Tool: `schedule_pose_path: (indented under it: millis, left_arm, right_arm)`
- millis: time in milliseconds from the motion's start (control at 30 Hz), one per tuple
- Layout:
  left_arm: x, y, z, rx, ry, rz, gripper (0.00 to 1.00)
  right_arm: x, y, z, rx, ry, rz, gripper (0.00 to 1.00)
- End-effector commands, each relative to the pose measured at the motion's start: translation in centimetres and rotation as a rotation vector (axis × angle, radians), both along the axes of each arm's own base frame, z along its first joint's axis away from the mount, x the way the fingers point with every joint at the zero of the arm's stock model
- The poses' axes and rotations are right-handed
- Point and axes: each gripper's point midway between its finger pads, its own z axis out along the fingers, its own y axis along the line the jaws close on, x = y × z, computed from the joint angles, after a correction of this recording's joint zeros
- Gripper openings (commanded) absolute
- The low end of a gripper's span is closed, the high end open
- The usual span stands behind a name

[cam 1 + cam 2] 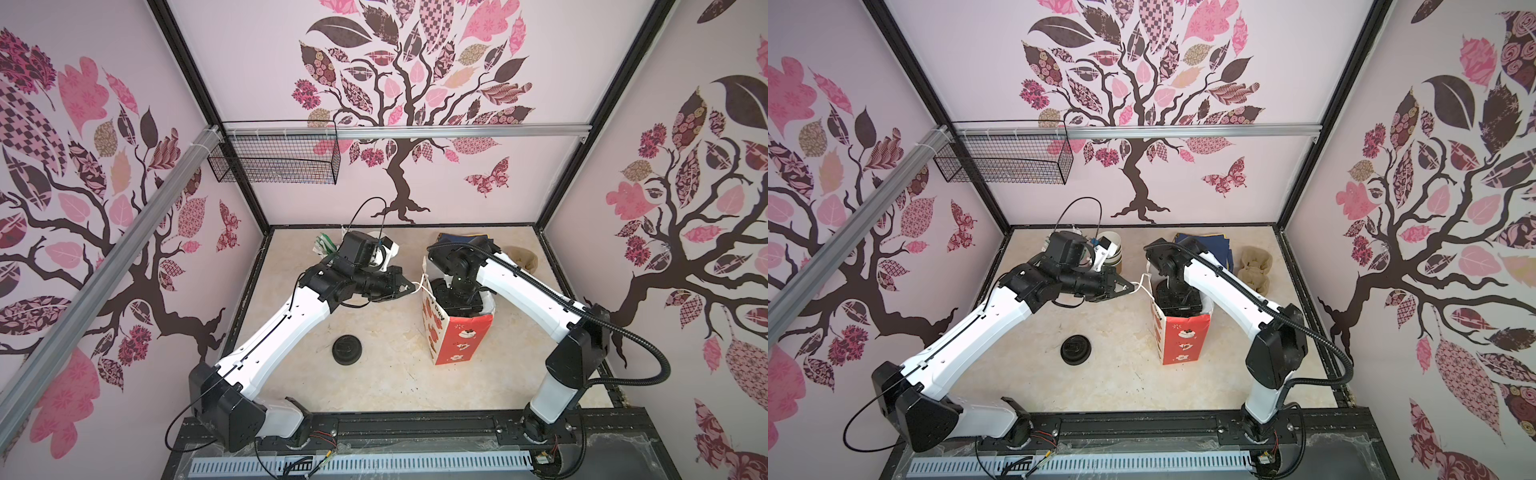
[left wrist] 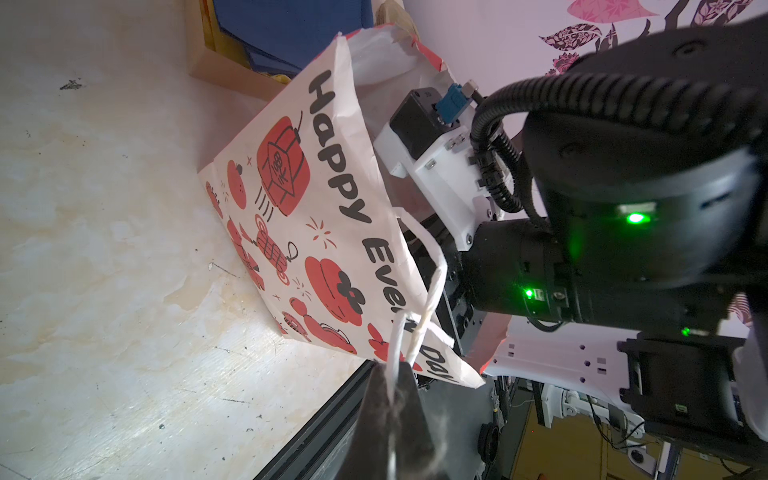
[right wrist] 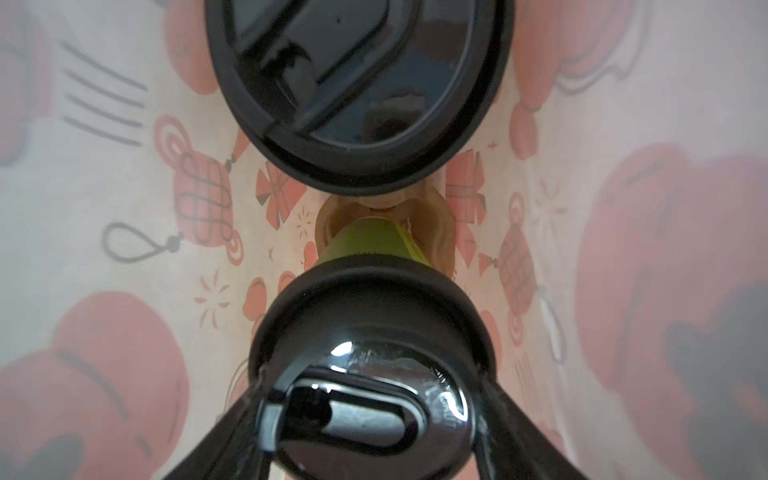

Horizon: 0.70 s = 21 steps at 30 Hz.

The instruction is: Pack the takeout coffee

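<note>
Descent, final stretch

Noted right gripper clamped on near cup, axis upright, carrier straight below. Second cup standing just beyond. Farther out, left gripper pinching bag handle, mouth held open.

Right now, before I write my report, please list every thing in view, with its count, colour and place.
paper bag: one, white and red, right of the table's middle.
green cups: two, black lids, inside the bag.
lid stack: one, black, on the table, left of the bag.
straws: several, green-white, back, left of middle.
stacked cups: count unclear, pale, beside the straws.
blue stack: one, dark blue, behind the bag.
pulp piece: one, tan, back right.
wire basket: one, black, on the back rail.
left gripper: black, shut on the bag's white handle.
right gripper: black, inside the bag, closed on one cup's lid.
</note>
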Motion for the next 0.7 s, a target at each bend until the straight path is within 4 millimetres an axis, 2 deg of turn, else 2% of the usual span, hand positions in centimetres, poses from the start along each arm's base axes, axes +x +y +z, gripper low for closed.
schedule_pose_path:
  millis: [0, 667]
  left_arm:
    - [0.1, 0.0, 0.0, 0.005, -0.012, -0.006, 0.0]
    - [0.1, 0.0, -0.2, 0.011, -0.009, -0.009, 0.0]
  right_arm:
    - [-0.4, -0.5, -0.3, -0.012, 0.022, -0.029, 0.69]
    - [0.8, -0.4, -4.0, -0.057, 0.013, -0.027, 0.68]
